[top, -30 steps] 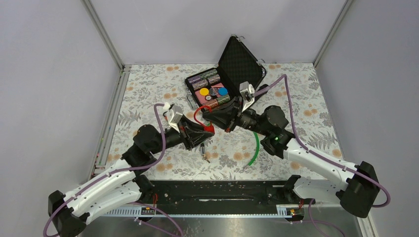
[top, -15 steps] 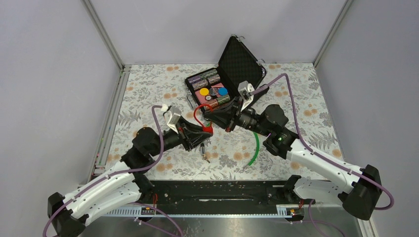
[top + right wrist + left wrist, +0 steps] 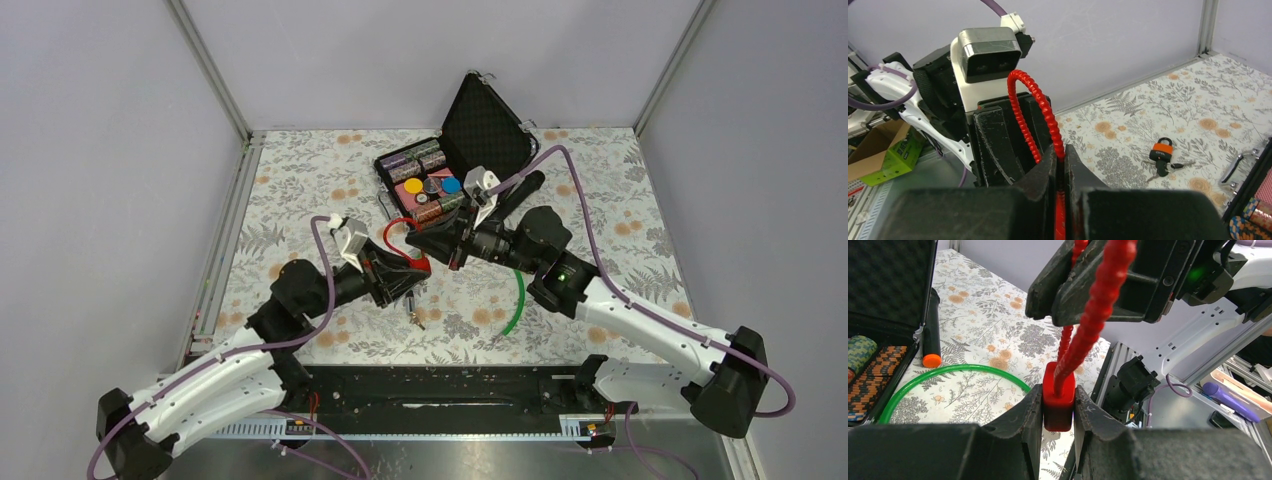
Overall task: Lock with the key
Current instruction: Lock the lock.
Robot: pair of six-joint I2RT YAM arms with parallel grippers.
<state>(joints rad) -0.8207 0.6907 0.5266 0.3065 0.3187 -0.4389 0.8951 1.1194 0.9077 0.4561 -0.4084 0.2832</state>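
Observation:
My left gripper (image 3: 408,270) is shut on the red body of a cable lock (image 3: 1058,402) and holds it above the table. The lock's red ribbed cable (image 3: 392,236) arches up from the body. My right gripper (image 3: 430,241) faces the left one closely and is shut on that cable (image 3: 1033,107). The jaws pinch the cable near their tips in the right wrist view (image 3: 1060,150). A small silvery piece, the key as far as I can tell (image 3: 413,318), lies on the table just in front of the left gripper.
An open black case (image 3: 488,120) with poker chips (image 3: 425,185) stands at the back. A green cable loop (image 3: 948,371) and a black marker with an orange cap (image 3: 931,335) lie right of the grippers. An orange padlock with black-headed keys (image 3: 1163,152) lies beyond the left arm.
My right gripper has moved slightly down and turned a little. The red loop bulges further to the left. The left gripper has shifted slightly.

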